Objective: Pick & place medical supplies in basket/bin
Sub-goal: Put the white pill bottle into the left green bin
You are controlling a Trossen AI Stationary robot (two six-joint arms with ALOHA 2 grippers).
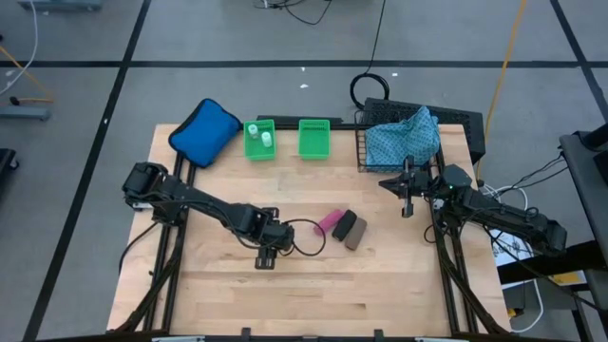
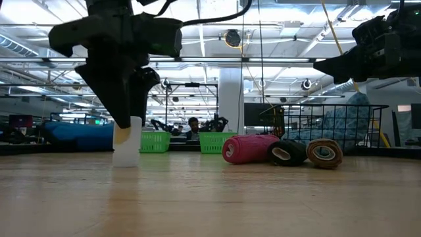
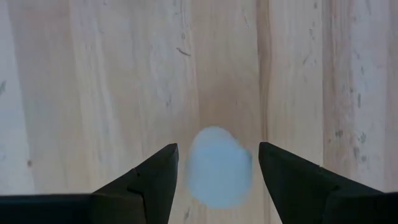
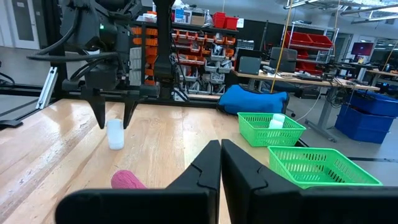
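In the lower middle of the high view, the left gripper (image 1: 267, 258) hangs with jaws apart around a white bottle (image 2: 126, 141) standing on the table (image 1: 380, 275). Further up, one green bin (image 1: 259, 140) holds two bottles (image 1: 261, 136); its neighbour (image 1: 313, 138) looks empty. The pink roll (image 1: 328, 222), black roll (image 1: 344, 226) and brown roll (image 1: 356, 233) lie mid-table. At right, the patterned cloth (image 1: 404, 138) fills the basket (image 1: 366, 157), the right gripper (image 1: 407, 195) just below it, fingers together.

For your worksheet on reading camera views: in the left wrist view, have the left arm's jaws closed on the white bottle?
No: the left gripper stands open, with bare wood showing between each jaw and the white bottle.
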